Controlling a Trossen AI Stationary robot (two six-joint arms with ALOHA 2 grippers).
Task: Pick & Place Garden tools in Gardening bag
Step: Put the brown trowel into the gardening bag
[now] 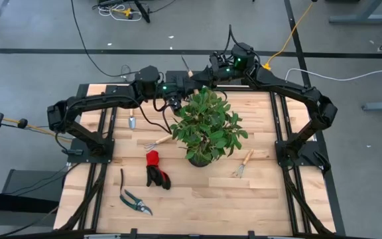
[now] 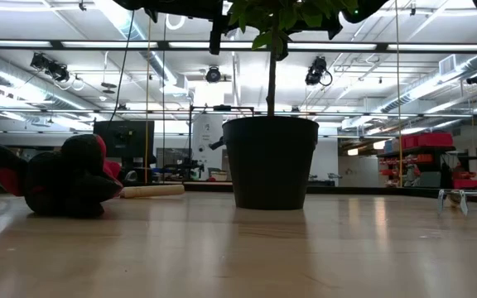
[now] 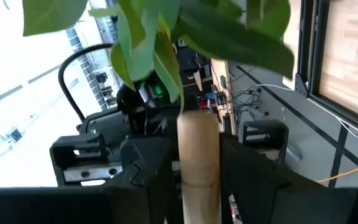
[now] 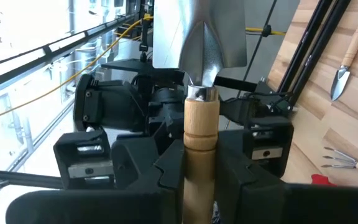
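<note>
**A:** High view: what lies where?
**B:** The left arm (image 1: 105,99) and right arm (image 1: 290,86) meet over the far edge of the table (image 1: 197,212), just beyond the potted plant (image 1: 206,126). To the plant's left lie a small trowel (image 1: 131,122) and a hand rake (image 1: 158,142). Nearer are the red-and-black gloves (image 1: 156,169), and nearest, the pruning shears (image 1: 135,200). A second hand rake (image 1: 242,164) lies to the plant's right.

**A:** Low view?
**B:** The plant's dark pot (image 2: 270,161) stands at centre, the gloves lie left, and the second rake's tines lie far right. Neither end effector can be made out here.

**A:** Left wrist view?
**B:** A wooden handle (image 3: 199,149) stands between the fingers of the left gripper (image 3: 199,168), under plant leaves. The fingers sit close on both sides. I cannot tell whether they press it, or which tool it belongs to.

**A:** Right wrist view?
**B:** The right gripper (image 4: 201,162) pinches the wooden grip of a held trowel (image 4: 201,118) just behind its metal collar. The blade points out past the table's far edge, clear of the table.
</note>
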